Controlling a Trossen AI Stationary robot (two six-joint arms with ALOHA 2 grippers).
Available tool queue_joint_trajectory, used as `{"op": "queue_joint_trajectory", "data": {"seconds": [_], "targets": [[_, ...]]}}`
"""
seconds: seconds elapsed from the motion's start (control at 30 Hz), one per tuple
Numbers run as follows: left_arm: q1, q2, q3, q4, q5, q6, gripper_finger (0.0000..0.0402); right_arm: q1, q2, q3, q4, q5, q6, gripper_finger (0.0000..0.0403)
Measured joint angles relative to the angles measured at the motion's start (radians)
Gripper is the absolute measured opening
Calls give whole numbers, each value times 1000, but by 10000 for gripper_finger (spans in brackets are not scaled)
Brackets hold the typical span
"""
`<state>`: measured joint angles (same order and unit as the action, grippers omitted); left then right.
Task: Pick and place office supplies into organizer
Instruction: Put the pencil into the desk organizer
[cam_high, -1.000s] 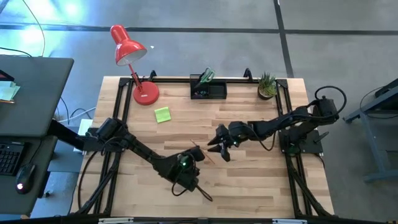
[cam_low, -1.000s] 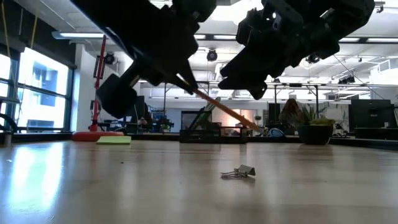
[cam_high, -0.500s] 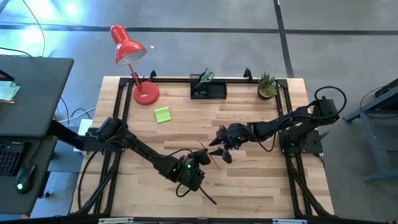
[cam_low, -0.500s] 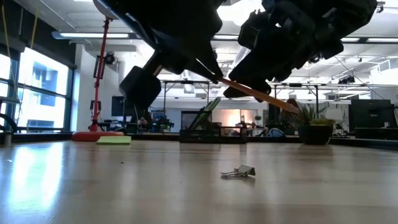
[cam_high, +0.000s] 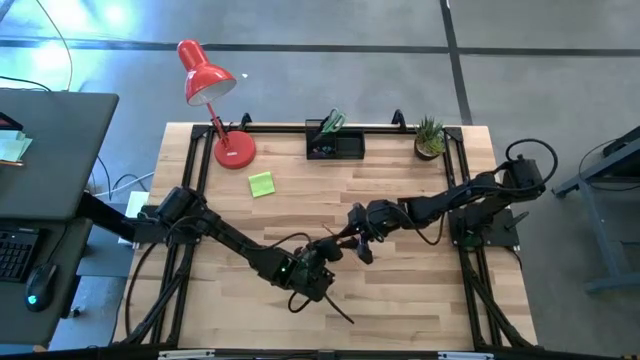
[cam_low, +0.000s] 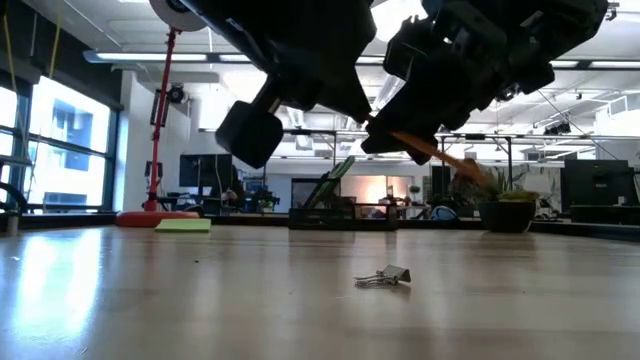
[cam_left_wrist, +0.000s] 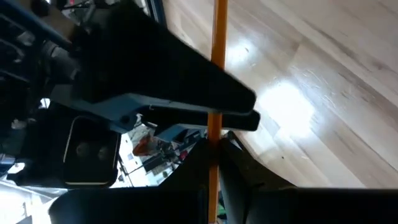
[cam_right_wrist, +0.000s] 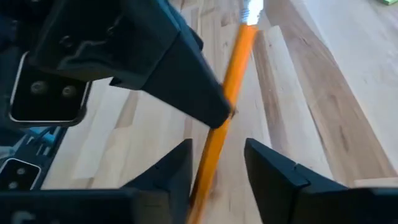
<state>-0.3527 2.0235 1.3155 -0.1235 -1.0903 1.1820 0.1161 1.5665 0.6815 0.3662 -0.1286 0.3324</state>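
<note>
Orange and thin, a pencil (cam_left_wrist: 217, 81) is pinched between the left gripper (cam_high: 318, 262)'s closed fingers (cam_left_wrist: 186, 102) near the middle of the tabletop (cam_high: 400, 190), raised above the wood as the low view shows. The right gripper (cam_high: 356, 232) hangs just beside it, and in the right wrist view the pencil passes between its spread fingers (cam_right_wrist: 273, 168), which have hold of nothing; whether they touch the pencil cannot be told. From above, the two dark grippers crowd together and hide most of the pencil. A small metal binder clip (cam_low: 385, 276) lies alone on the bare wood below them. At the far edge stands the black organizer (cam_high: 335, 146) with green-handled scissors (cam_high: 332, 122) upright in it; its other contents are too small to make out. A lime-green sticky-note pad (cam_high: 261, 184) lies well apart from the grippers, near the red lamp (cam_high: 213, 95). A potted plant (cam_high: 429, 137) sits at the far right corner.
</note>
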Motion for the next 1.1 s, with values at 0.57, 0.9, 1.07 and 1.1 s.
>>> {"op": "queue_joint_trajectory", "data": {"seconds": [0.57,0.9,1.07,1.1], "targets": [[-1,0,0,-7,38,-237,34,-87,0,0,-55,10,-137,11],[-8,-16,-1,-206,-158,-700,152,-215,0,0,33,151,-245,6],[17,-67,-1,-511,-96,-1183,182,-287,0,0,256,184,-369,8],[28,-77,-1,-558,-57,-1271,183,-302,0,0,307,183,-404,9]]}}
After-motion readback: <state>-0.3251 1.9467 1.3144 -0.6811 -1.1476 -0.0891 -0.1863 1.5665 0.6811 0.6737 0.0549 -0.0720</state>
